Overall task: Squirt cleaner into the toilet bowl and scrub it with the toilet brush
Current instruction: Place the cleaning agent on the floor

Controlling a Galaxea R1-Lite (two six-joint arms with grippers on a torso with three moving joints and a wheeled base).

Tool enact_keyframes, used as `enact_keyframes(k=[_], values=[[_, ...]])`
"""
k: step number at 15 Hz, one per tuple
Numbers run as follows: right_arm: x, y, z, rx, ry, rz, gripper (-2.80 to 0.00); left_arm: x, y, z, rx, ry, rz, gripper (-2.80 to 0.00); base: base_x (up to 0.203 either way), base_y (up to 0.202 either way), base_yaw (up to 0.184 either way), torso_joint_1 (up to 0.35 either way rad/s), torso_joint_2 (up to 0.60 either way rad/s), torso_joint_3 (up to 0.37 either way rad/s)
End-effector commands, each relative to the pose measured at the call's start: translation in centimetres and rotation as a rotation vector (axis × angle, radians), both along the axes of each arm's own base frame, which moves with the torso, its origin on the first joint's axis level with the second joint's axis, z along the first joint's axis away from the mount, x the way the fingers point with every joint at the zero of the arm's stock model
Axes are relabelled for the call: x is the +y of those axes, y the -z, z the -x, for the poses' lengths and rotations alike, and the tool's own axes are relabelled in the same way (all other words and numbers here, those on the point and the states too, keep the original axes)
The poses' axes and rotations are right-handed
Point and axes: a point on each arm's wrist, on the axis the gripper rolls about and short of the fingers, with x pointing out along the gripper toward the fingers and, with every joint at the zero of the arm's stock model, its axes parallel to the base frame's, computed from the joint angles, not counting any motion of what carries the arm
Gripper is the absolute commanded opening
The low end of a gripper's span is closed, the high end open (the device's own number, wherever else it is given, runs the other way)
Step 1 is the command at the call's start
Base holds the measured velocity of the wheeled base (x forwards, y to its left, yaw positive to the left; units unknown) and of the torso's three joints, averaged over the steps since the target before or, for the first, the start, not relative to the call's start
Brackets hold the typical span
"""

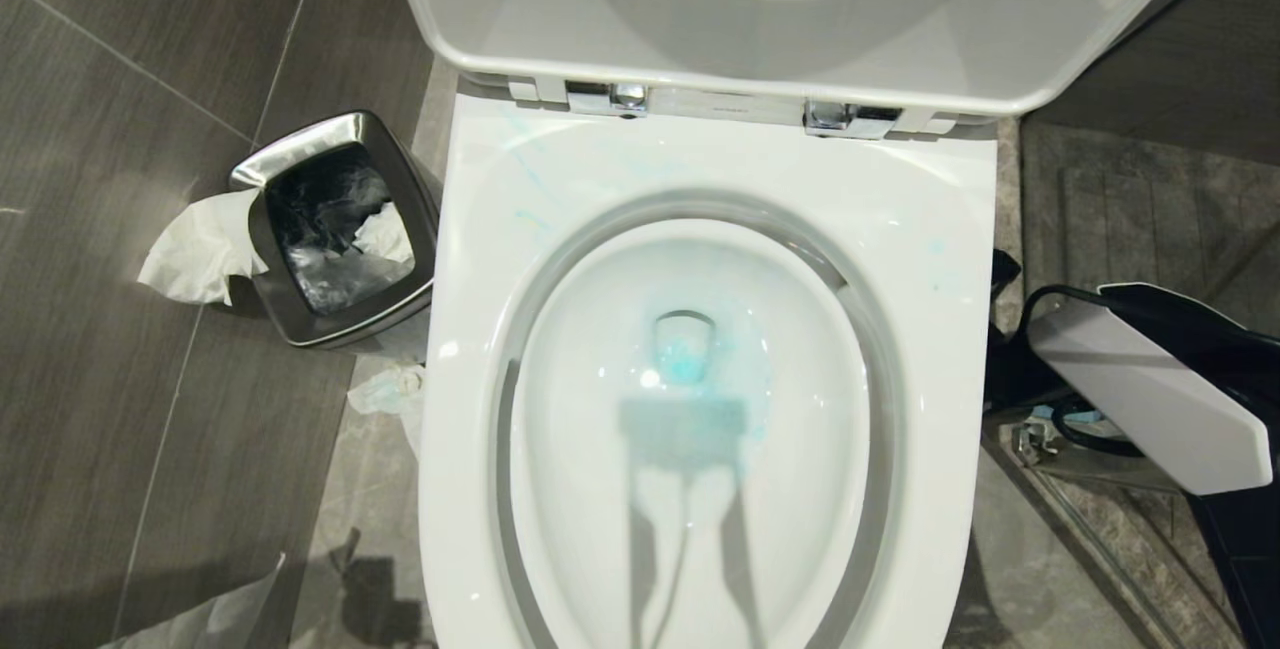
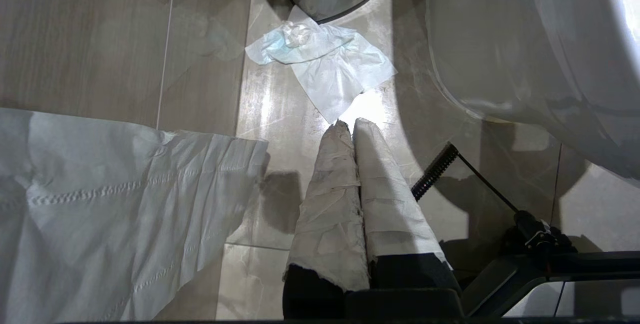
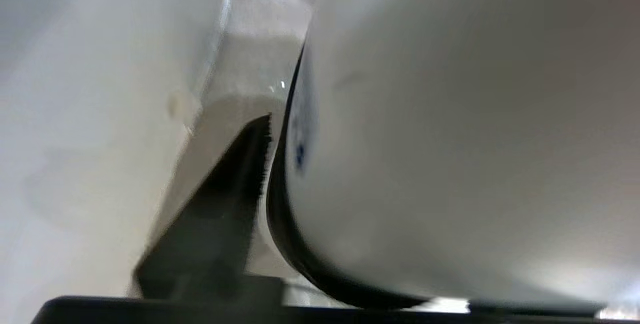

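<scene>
Two arms: only the right one's busy, left is parked low by the floor.
Toilet bowl point(image 1: 690, 489): seat + lid up, prob so the basin's fully reachable.
Cleaner point(image 1: 685, 361): turquoise pooled at the drain, faint streaks on the rim, so squirt step looks done imo.
Toilet brush: not visible anywhere, can't place it.
Left gripper point(image 2: 350, 127): taped fingers pressed together, holding nothing, hanging over a tissue point(image 2: 325, 69) on the floor tiles.
Right gripper: down beside the toilet's right side; wrist cam shows a big white rounded thing point(image 3: 450, 154) right against one finger point(image 3: 220, 204). It's over half open, can't tell if it's gripping.
Waste bin point(image 1: 335, 229): left of toilet, tissue hanging out.
</scene>
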Motion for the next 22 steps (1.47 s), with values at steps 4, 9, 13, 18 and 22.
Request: enact_keyframes(k=[4, 9, 13, 18, 22], values=[[-0.1, -1.1, 0.5, -0.025, 0.002, -0.002, 0.00, 0.0, 0.0, 0.0, 0.002, 0.000, 0.000, -2.80, 0.000, 0.000, 0.000, 0.000, 0.00, 0.000], [-0.2, -3.1, 3.7, 0.027, -0.004, 0.005, 0.00, 0.0, 0.0, 0.0, 0.002, 0.000, 0.000, -2.80, 0.000, 0.000, 0.000, 0.000, 0.00, 0.000], [0.1, -4.6, 8.2, 0.090, -0.025, 0.015, 0.00, 0.0, 0.0, 0.0, 0.002, 0.000, 0.001, -2.80, 0.000, 0.000, 0.000, 0.000, 0.00, 0.000], [-0.5, -7.1, 13.5, 0.106, -0.019, 0.014, 0.00, 0.0, 0.0, 0.0, 0.002, 0.000, 0.000, -2.80, 0.000, 0.000, 0.000, 0.000, 0.00, 0.000], [-1.2, -7.7, 17.1, 0.130, -0.004, 0.015, -2.80, 0.0, 0.0, 0.0, 0.002, 0.000, 0.001, -2.80, 0.000, 0.000, 0.000, 0.000, 0.00, 0.000]])
